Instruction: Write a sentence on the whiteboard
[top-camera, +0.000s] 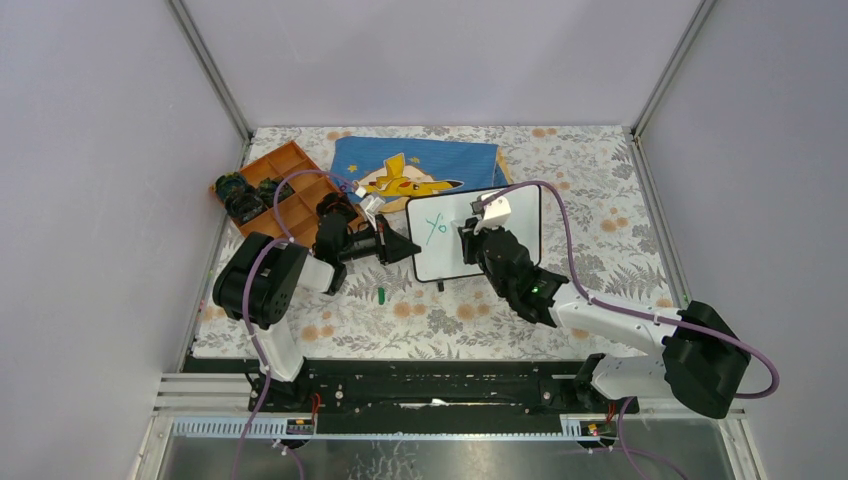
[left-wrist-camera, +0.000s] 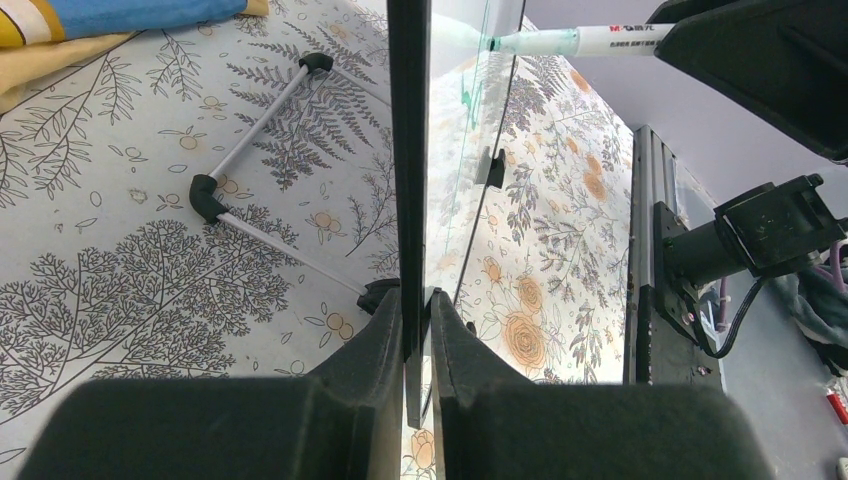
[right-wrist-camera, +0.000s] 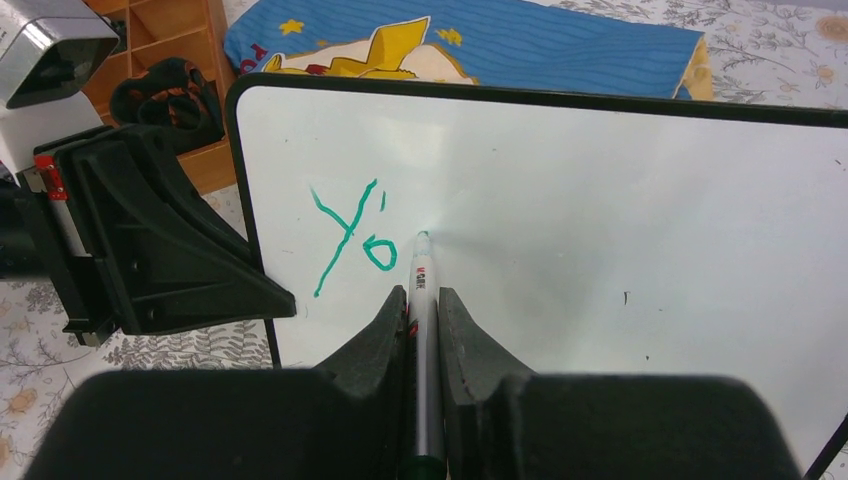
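Grips the whiteboard (right-wrist-camera: 600, 220) by its left edge in the closed left gripper (left-wrist-camera: 417, 300), mid-table just near of the blue cloth (top-camera: 470, 160). Pinches a marker (right-wrist-camera: 421, 285) in the right gripper (right-wrist-camera: 422, 300), tip touching the board right of the sentence (right-wrist-camera: 350, 240), a green "Yo".

- Left arm (top-camera: 262, 285): rises from its base at the near-left edge of the table and folds at the elbow. The forearm runs rightward, roughly level.
- Left gripper (top-camera: 398, 246): points right. Its fingers (left-wrist-camera: 370, 345) are clamped on the left edge of the whiteboard (top-camera: 432, 258), one finger on each face.
- Right arm (top-camera: 610, 322): leaves its base at the near-right edge and reaches leftward and away from the bases.
- Right gripper (top-camera: 468, 238): faces the board surface. Its fingers (right-wrist-camera: 385, 330) are closed along the barrel of a marker (right-wrist-camera: 421, 285), with the tip projecting past the fingertips and touching the board.
- Both grippers sit near each other without contact.
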